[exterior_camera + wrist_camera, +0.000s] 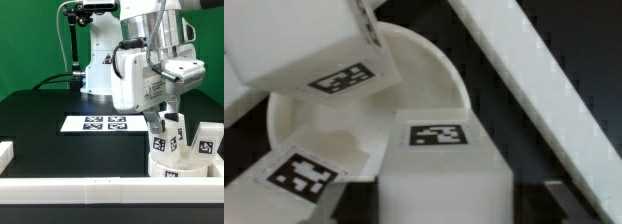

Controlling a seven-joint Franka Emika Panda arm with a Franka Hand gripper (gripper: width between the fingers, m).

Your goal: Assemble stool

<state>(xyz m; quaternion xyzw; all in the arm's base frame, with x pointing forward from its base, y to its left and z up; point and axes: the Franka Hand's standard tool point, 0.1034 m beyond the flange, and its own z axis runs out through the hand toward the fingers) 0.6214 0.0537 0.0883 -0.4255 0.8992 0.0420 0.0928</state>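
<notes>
In the exterior view the gripper (168,108) is hanging directly over the seat disc (180,166), which is sitting at the near right of the black table (50,120), close against the white border rail (110,192) running along the near edge. A leg (168,135) is standing roughly upright on the seat between the fingers, its long axis running up and down, in line with the arm's descent. Another leg (208,142) is leaning just beside it on the exterior view's right. The marker board (105,124) is lying flat, well apart to the left and farther back. The fingers are closed on the upright leg.

In the wrist view the camera is looking down into the curved seat wall (420,80), with three tagged leg faces crowding the picture: one (331,70) high beside the seat, one (441,140) in the middle, one (304,172) lower. The border rail (544,80) is crossing diagonally just beside the seat. The fingertips are not showing clearly, but the jaws are staying partly open, held apart by the leg.

Judging from this, the coming move is turning on the vertical line: the leg's axis is lying straight below the tool and over the seat, so a seating or screwing motion would be wanting that axis kept plumb above its socket
</notes>
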